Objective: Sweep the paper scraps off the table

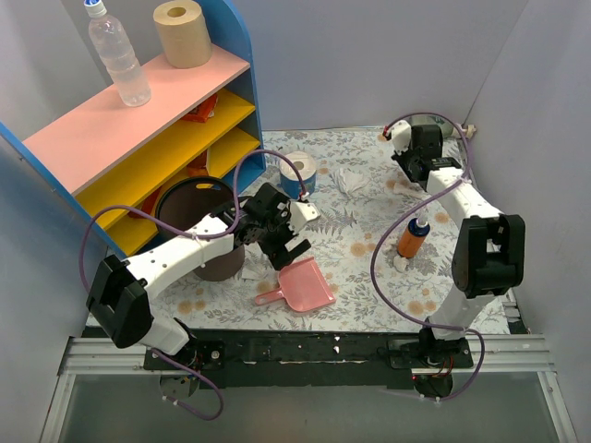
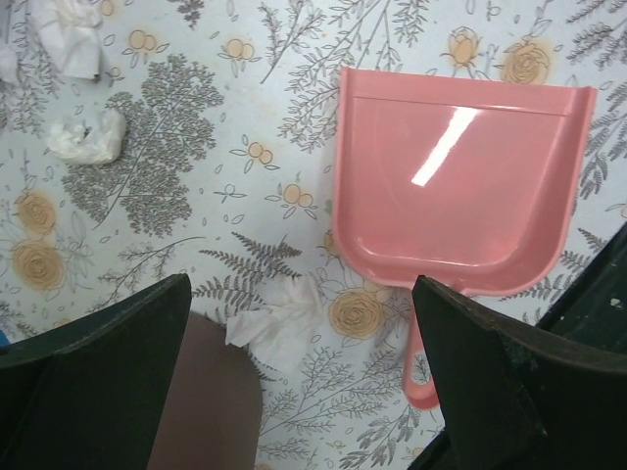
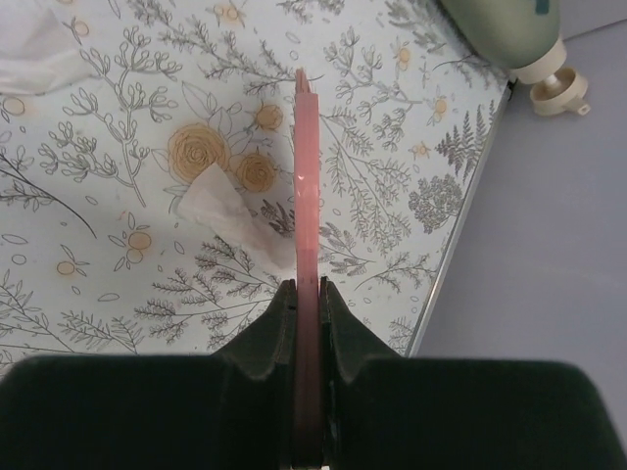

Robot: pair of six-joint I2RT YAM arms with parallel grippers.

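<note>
- Scraps [image 2: 277,323] lie on the worktop [image 2: 245,98]; I see one just beside the pink dustpan [image 2: 460,186].
- Left fingers [image 2: 118,372] spread wide above it.
- Right fingers [image 3: 269,338] clamp a thin pink tool [image 3: 307,196].

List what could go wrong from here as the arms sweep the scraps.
The left gripper is open near the dustpan, not holding it, so swept scraps may shove it away.
The right gripper, holding a pink tool, is near the table edge, an orange bottle between it and the dustpan; a stroke might topple the bottle or push scraps off.
</note>
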